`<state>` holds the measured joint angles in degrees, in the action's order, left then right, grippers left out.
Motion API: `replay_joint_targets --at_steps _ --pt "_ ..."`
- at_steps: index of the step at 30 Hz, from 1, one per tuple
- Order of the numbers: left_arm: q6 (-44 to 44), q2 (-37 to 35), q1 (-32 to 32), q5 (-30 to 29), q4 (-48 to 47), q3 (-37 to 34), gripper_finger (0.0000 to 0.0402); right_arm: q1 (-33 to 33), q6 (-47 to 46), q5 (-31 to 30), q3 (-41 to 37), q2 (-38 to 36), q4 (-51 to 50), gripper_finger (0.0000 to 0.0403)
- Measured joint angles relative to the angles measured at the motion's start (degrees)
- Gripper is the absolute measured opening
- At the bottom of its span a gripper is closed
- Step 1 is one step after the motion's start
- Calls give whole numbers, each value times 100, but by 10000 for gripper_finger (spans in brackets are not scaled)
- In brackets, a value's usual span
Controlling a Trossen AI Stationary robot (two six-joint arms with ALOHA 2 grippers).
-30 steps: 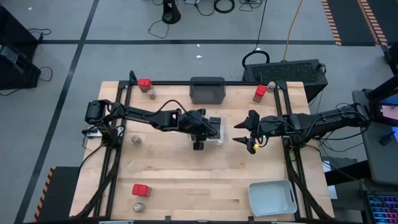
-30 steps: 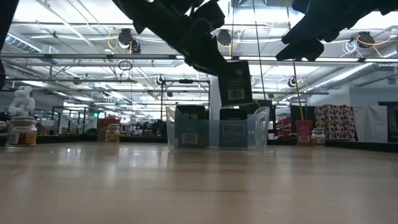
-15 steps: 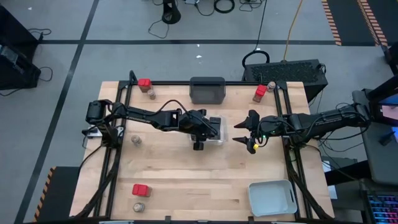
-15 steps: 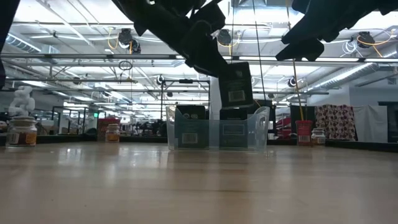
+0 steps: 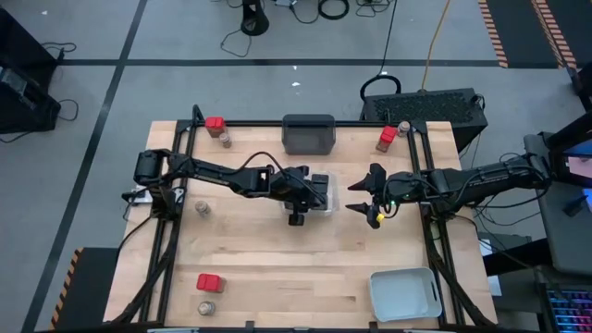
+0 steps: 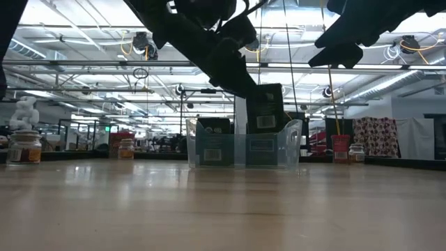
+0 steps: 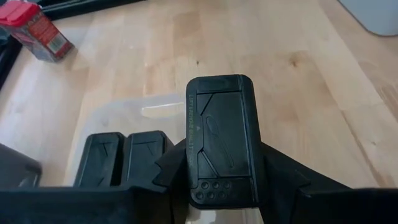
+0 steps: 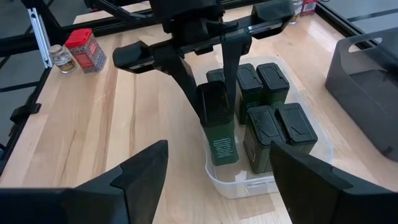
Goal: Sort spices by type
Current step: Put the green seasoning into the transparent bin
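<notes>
Over the clear tray (image 5: 318,192) at the table's centre, the left gripper (image 8: 214,93) holds a black boxy spice tin (image 8: 219,127) pinched by its upper part, jaws closed on its sides. Compared with a second ago the tin sits lower: in the low view its base was above the tray rim, and now the tin (image 6: 264,115) has dropped so its lower end is level with or just inside the rim, at the tray's front corner on the side toward the right arm. The tilt has also eased; it hangs closer to upright. Five other black tins (image 8: 264,118) already stand inside the tray, packed together, and the free slot is beside them, so this looks like the last stretch of a placement, not yet released. The right gripper (image 5: 367,196) hovers just beyond the tray on the side away from the left arm, fingers spread wide and empty, unchanged. Well away from the tray, red-topped containers (image 5: 209,282) and round jars (image 5: 203,209) remain at the table's edges and corners, unsorted; the black kind appears nearly finished, the other two kinds not begun.
</notes>
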<state>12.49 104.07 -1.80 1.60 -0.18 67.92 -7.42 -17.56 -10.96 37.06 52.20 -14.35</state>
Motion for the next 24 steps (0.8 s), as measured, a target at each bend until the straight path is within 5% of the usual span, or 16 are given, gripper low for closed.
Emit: replay_joint_targets --at_steps 24 --pt "50 235 -26 -8 73 4 146 0 -24 2 0 0 -14 263"
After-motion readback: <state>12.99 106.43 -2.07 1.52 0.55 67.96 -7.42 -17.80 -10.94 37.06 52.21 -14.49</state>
